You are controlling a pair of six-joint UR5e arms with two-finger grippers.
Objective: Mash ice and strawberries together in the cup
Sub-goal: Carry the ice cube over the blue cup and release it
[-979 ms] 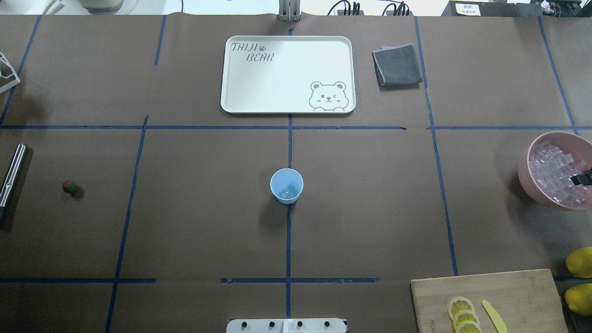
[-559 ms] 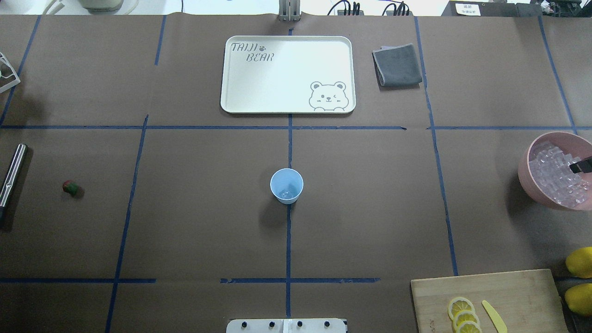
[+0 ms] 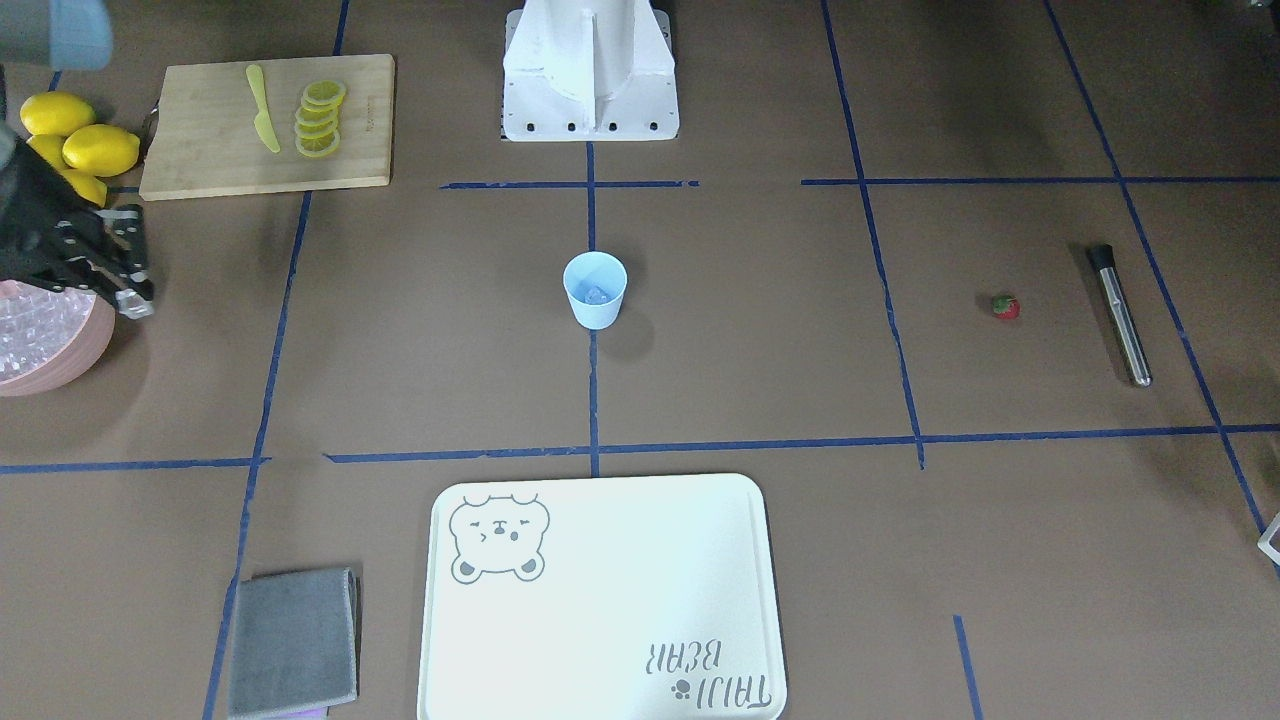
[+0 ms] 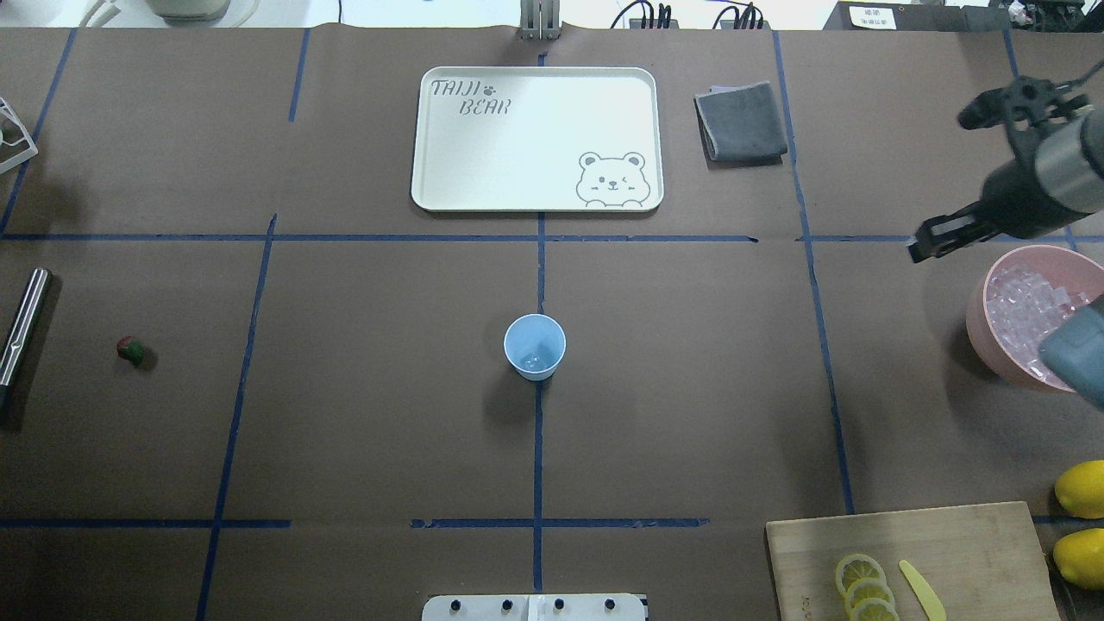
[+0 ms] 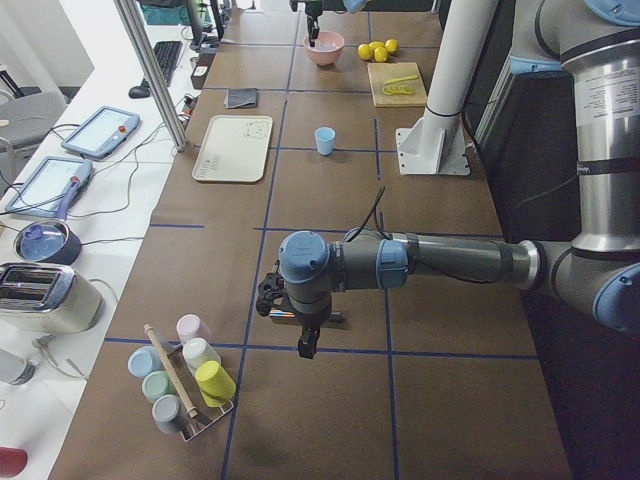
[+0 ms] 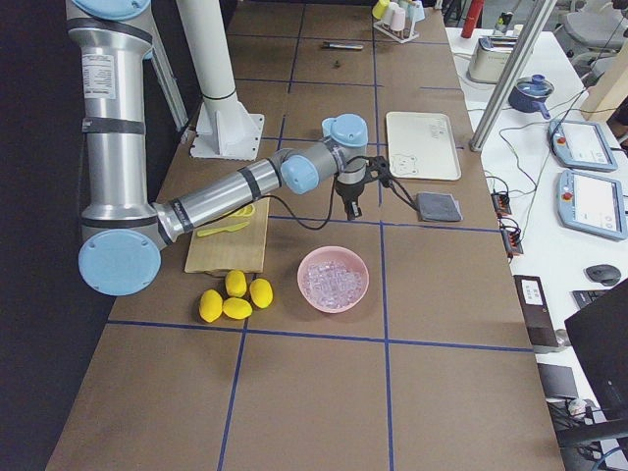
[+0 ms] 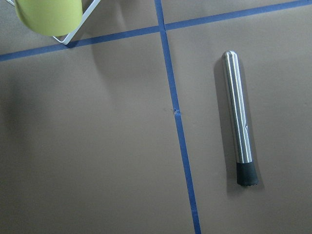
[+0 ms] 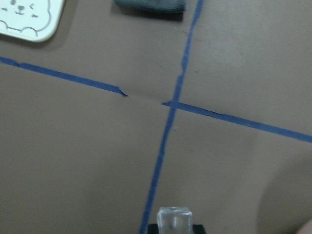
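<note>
The light-blue cup (image 4: 535,345) stands upright at the table's middle with an ice cube (image 4: 536,360) in its bottom; it also shows in the front view (image 3: 595,290). The tiny red strawberry (image 4: 130,348) lies far left beside a steel muddler (image 4: 21,323). My right gripper (image 4: 921,247) hangs above the table just beyond the pink bowl's rim (image 4: 977,315), shut on a clear ice cube (image 8: 174,220). The bowl holds several ice cubes (image 4: 1022,312). My left gripper (image 5: 306,345) hovers over the muddler (image 7: 237,122); I cannot tell if it is open or shut.
A white bear tray (image 4: 535,138) and a grey cloth (image 4: 740,121) lie at the far side. A cutting board (image 4: 914,552) with lemon slices and a yellow knife, and whole lemons (image 4: 1082,487), are at the near right. A cup rack (image 5: 185,385) stands at the left end.
My right gripper has lifted out of the pink bowl and moved toward the table's far side and middle, carrying an ice cube. The cup and strawberry have not moved.
</note>
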